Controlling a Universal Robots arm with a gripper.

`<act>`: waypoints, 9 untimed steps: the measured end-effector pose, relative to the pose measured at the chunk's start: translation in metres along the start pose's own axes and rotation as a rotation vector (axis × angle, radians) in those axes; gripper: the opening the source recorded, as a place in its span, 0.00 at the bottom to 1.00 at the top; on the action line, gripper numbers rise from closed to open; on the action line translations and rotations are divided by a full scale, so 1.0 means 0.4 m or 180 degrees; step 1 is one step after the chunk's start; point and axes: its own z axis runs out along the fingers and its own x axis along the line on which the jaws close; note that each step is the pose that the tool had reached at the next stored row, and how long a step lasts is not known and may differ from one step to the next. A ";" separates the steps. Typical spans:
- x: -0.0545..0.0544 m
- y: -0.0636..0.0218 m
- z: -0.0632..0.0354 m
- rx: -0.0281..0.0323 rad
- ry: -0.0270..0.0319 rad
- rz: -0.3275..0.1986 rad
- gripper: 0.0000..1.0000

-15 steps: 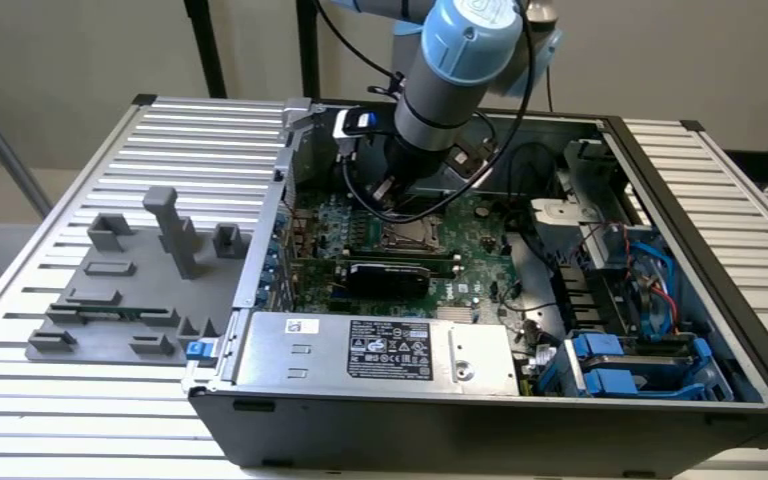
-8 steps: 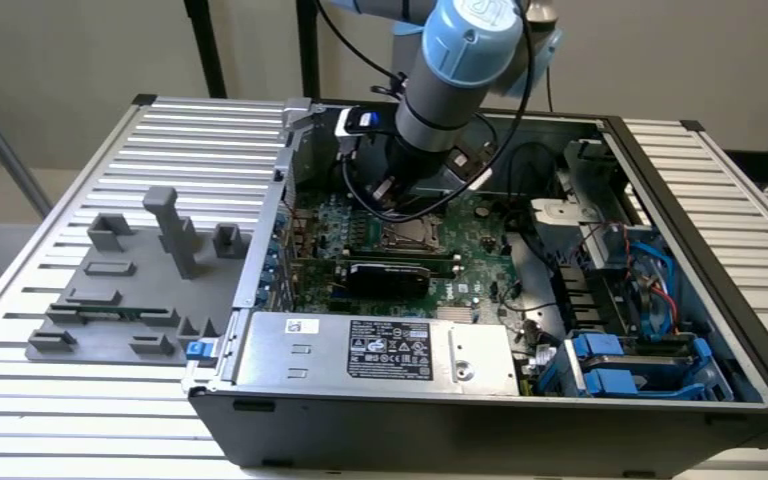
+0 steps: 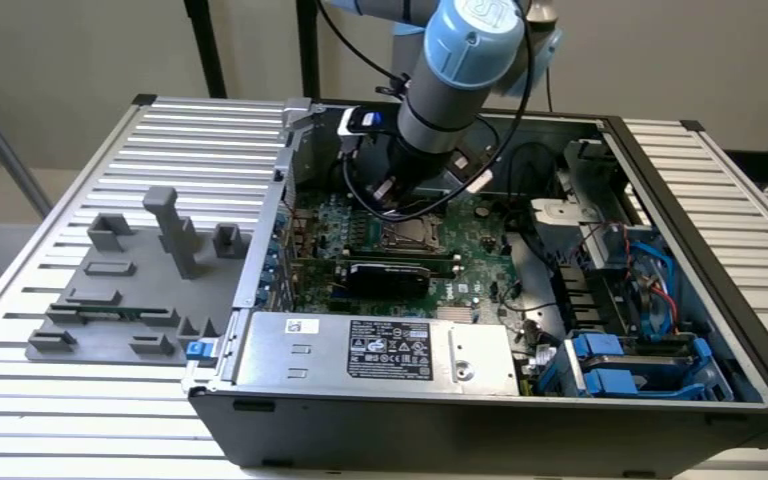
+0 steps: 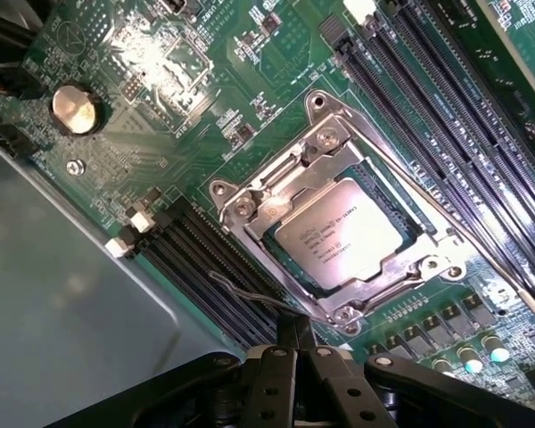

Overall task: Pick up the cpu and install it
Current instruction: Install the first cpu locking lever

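Already the cpu (image 4: pixel 349 234) lies inside the socket frame (image 4: pixel 334 223) on the green motherboard (image 4: pixel 205 98), its silver top facing up and its printed text readable. In the wrist view it sits flat and square with the metal border, with no corner lifted as far as I can see. The tool (image 4: pixel 294 343) is just beside the socket, at the corner where a thin wire lever (image 4: pixel 250 290) runs along the frame. Its two fingers are pressed together and nothing is between them; it holds no thing. In the exterior view the arm (image 3: pixel 458 70) reaches down into the open computer case (image 3: pixel 491 400), which lies on the slatted table (image 3: pixel 77 160), with the grey fixture blocks (image 3: pixel 131 290) well apart on the exterior view's left.

So, in my judgement, the placing of the chip is finished and the work now is around the lever and the frame. To do this step well, the closed fingertips should touch only the wire lever, not the chip top and not the small parts on the board near the memory slots (image 4: pixel 196 259). The push should be slow and follow the arc of the lever, because a wire like this can slip sideways from smooth fingers. The chip must stay flat; if it is pushed while the frame is loose, it could shift on the contacts below. I cannot tell whether the frame is already locked down. The black cables (image 3: pixel 384 205) hanging near the wrist should also be kept away from the board.
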 end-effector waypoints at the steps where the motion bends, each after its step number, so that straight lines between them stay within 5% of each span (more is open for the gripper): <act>1: 0.001 0.001 0.000 -0.0004 0.0003 0.0019 0.11; 9: 0.008 0.008 0.000 -0.0015 0.0005 0.0125 0.11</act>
